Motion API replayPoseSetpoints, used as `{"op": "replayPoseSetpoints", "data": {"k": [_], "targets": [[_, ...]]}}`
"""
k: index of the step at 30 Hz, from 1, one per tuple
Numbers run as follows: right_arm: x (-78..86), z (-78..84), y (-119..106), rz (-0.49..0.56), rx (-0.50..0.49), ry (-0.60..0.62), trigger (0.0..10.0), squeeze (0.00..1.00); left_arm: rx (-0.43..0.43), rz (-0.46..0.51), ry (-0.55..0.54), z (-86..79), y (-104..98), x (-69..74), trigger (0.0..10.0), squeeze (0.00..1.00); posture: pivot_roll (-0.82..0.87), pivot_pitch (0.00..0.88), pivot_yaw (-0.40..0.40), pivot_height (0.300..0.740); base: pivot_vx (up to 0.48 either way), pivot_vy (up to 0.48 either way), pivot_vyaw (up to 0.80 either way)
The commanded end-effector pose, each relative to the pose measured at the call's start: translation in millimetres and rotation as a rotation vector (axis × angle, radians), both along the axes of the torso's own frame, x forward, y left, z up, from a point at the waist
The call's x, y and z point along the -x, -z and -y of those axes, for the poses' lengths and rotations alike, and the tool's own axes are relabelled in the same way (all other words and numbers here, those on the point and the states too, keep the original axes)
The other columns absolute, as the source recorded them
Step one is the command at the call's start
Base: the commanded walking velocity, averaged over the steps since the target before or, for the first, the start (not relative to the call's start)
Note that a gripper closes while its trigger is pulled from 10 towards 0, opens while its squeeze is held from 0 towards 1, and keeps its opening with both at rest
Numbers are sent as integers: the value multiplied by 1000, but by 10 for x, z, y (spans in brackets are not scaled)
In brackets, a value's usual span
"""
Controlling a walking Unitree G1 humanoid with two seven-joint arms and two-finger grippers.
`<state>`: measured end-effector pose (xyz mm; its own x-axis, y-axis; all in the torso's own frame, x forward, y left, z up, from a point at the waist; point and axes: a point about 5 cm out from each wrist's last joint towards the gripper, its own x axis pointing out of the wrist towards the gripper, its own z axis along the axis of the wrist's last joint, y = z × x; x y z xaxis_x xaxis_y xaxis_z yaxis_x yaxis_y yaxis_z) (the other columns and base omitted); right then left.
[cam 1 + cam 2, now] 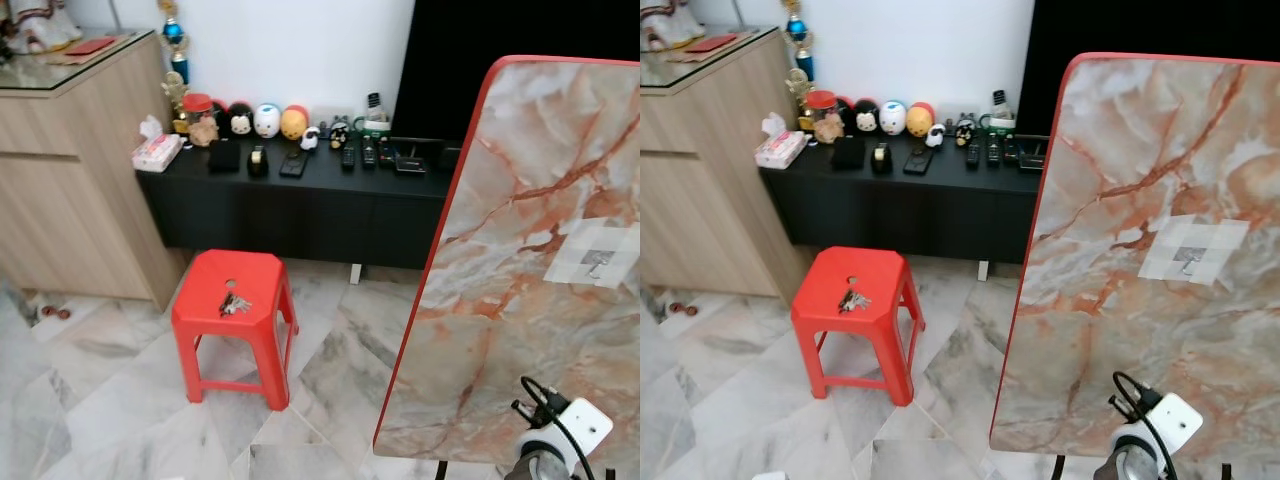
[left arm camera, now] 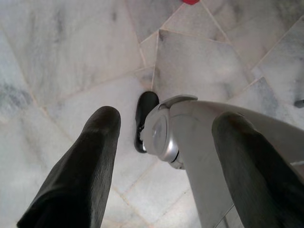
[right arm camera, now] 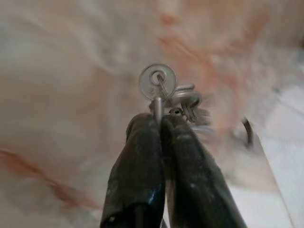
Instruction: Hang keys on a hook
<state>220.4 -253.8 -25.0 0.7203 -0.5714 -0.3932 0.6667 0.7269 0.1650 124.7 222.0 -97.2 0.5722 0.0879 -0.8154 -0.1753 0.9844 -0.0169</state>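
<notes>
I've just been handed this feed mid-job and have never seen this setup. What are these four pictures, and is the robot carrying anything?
It is a walking humanoid with two arms, each ending in a hand of two long black fingers. The two wide pictures come from the stereo camera on its head. They show a red stool with a bunch of keys lying on it, a black cabinet with toys and remotes behind, and on the right a marble-patterned board bearing a small hook on a pale patch.

The other two pictures look along each hand's fingers. The left hand is open and idle above the floor tiles. The right hand is close to the board, pinching a set of keys, with the hook's curve just beside it.
</notes>
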Motion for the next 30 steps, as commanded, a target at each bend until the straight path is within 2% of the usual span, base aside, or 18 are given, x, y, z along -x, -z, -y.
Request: {"op": "replayPoseSetpoints", "data": {"k": [1,8,15,16,19,21,25,30], "targets": [[-43,6,-73,27,55,-25,10000,0,-9,-5,-7,-35,-3,8,10000,0,121,0,-70,740,0,0,0],[-98,-2,-251,95,197,-142,10000,0,-10,-5,0,-38,-4,9,10000,0,117,0,-70,740,0,0,0],[-93,-5,-341,118,268,-159,10000,0,-15,-7,15,-40,-5,8,10000,0,115,0,-69,740,0,0,0],[-94,-24,-405,137,310,-183,10000,0,-15,-7,17,-42,-6,8,10000,0,113,0,-70,740,0,0,0],[-83,-55,-477,155,355,-215,10000,0,-16,-8,21,-43,-6,9,10000,0,115,0,-71,740,0,0,0],[-80,-120,-568,179,439,-294,10000,0,-17,-9,25,-45,-6,10,10000,0,114,0,-71,740,0,0,0],[-84,-189,-643,201,490,-346,10000,0,-18,-10,29,-47,-6,10,10000,0,108,0,-70,740,0,0,0],[-111,-192,-778,223,559,-336,10000,0,-18,-12,35,-47,-6,11,10000,0,108,0,-68,740,0,0,0]]}}
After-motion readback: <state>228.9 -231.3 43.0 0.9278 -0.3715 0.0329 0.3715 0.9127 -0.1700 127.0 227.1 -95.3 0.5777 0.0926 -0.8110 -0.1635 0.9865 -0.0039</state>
